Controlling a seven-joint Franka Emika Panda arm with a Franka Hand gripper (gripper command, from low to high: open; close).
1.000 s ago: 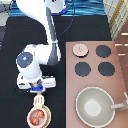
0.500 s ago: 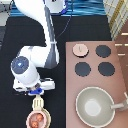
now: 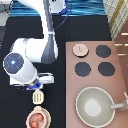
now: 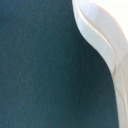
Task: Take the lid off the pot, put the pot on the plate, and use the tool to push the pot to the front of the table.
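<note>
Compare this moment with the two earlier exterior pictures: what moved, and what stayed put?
The arm rose, and the gripper came with it, just above the tool in the exterior view. The tool's slotted head shows more plainly now. The pot on the plate shifted slightly toward the exterior view's bottom. Unchanged: the lid rests on the stove, and the grey sink is in place.

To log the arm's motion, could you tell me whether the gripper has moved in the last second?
Yes: the gripper, by the tool, moved up.
</note>
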